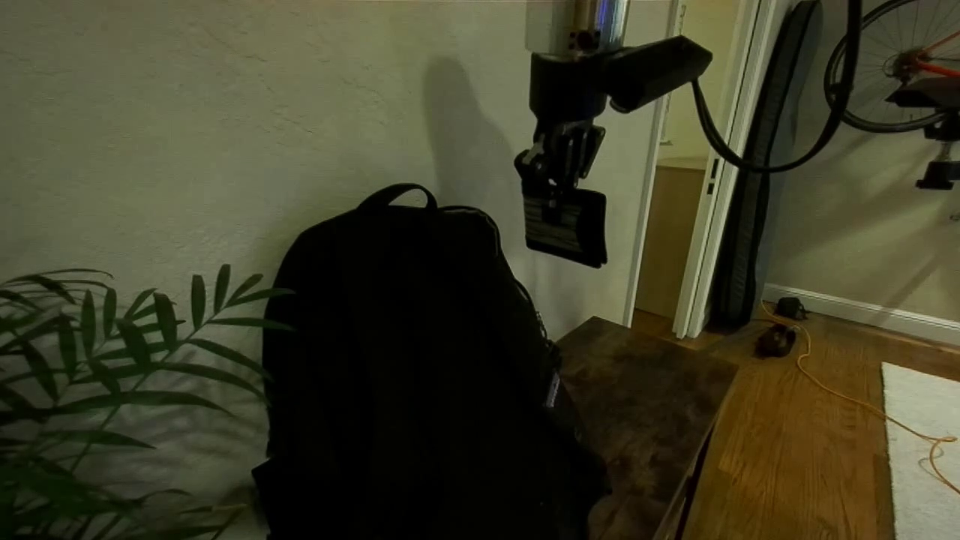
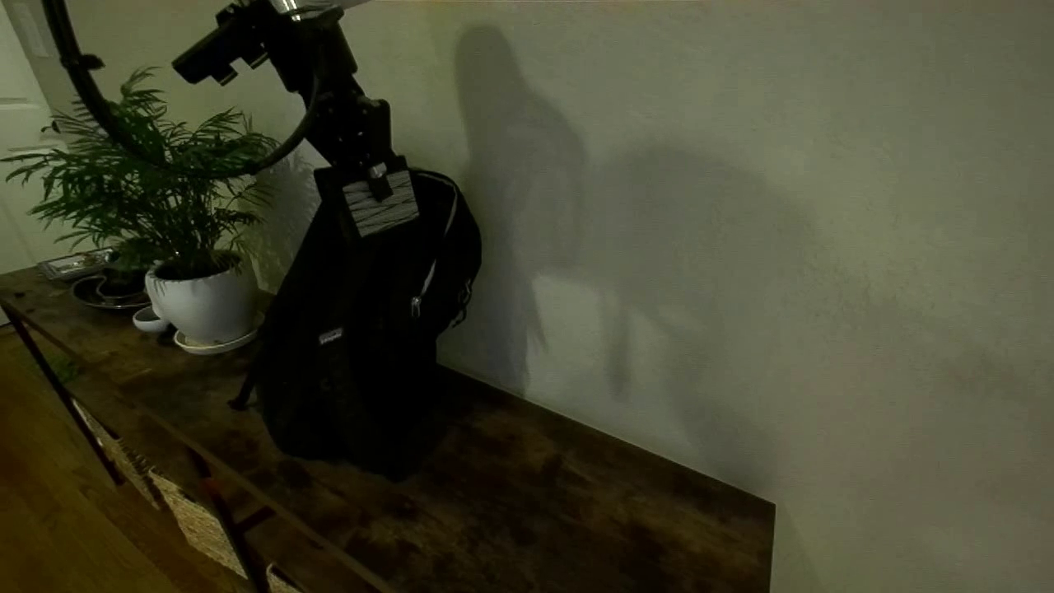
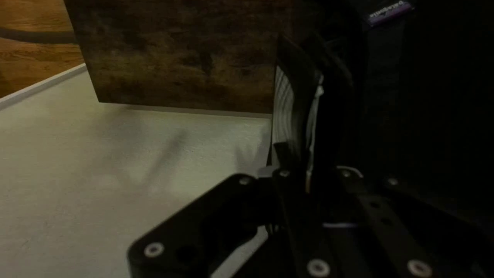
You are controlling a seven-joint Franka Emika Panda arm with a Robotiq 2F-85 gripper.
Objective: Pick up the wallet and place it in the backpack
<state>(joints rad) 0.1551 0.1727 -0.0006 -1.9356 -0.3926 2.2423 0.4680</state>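
Exterior view: with the bench [image 1: 645, 405] under the backpack [image 1: 420, 360] and the end effector [image 1: 553, 208] clamped on the wallet [image 1: 559, 238] beside the backpack's top, not touching it, probably calling for a sideways carry toward the backpack, then over it.

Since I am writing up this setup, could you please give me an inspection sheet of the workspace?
Surface: mottled brown tabletop, edge along the wall.
Job's things: black Patagonia backpack standing on the tabletop, too dark to tell whether open; wallet in the air, apart from it.
Clutter: potted palm, small white bowl and dark dish, sharing the tabletop.
Grippers: gripper closed on the wallet.
Cables: hanging black cable; orange cord across wooden floor and onto white rug.
Surroundings: bicycle, partly in view.
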